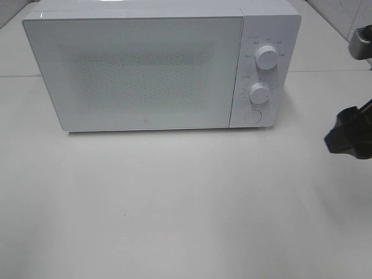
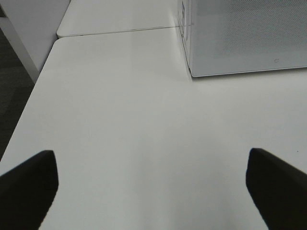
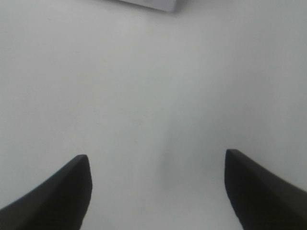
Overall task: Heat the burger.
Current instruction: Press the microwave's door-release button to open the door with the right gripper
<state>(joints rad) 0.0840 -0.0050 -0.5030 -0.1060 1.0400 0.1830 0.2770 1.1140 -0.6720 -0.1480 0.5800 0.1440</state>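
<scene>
— Bare worktop (image 1: 174, 203) up front, with nothing lying on it. So where's the burger?
— Can't see it anywhere. It's not between the fingers of the left tool (image 2: 151, 160), nor under the right tool (image 3: 157, 160). Ahead of both stands the microwave (image 1: 157, 64), its door (image 1: 139, 70) shut and frosted. Whether the burger sits behind it, I can't tell.
— And the tools?
— Both are spread wide and hold nothing, with only white surface between the fingers. The right one hangs off to the side of the knobs (image 1: 267, 56), well apart from them.
— How would the burger handle, once found?
— Light and soft, I'd reckon, a stack of loose layers. Squeeze hard and it squashes; tip it and the layers slide. I'd take it low, across its sides, fingers level, closing gently and keeping it upright.
— First move?
— Probably that door ahead of the left tool needs opening. No handle shows. The round button (image 1: 252, 116) under the knobs, nearer the right tool, may release it.
</scene>
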